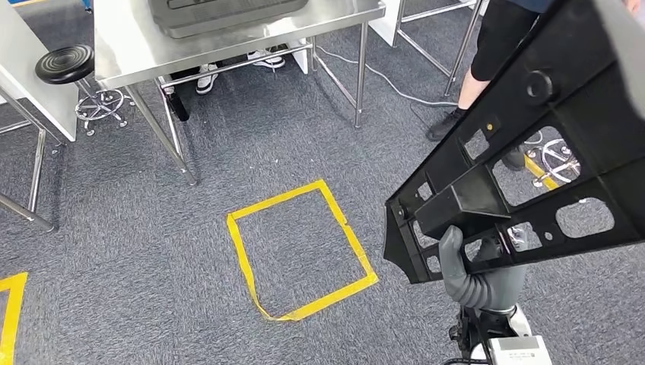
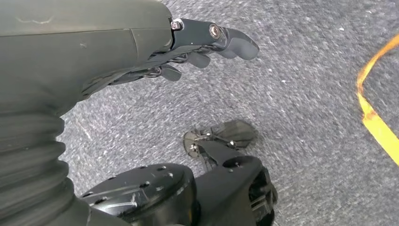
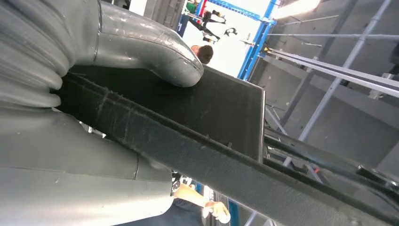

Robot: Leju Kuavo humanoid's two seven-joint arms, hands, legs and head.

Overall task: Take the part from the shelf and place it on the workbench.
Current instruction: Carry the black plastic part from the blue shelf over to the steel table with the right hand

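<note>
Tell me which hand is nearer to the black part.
Right. The right hand grips the black part from below, thumb against its frame. The left hand hangs over the carpet, fingers apart, holding nothing.

The part (image 1: 532, 160) looks like matt black plastic, its edge rough and fuzzy in the right wrist view. The right hand (image 1: 475, 277) has a smooth grey rubbery cover with a slight sheen. The table (image 1: 228, 38) is brushed, shiny metal. The floor (image 1: 152, 251) is coarse grey carpet, marked with glossy yellow tape (image 1: 304, 251).
</note>
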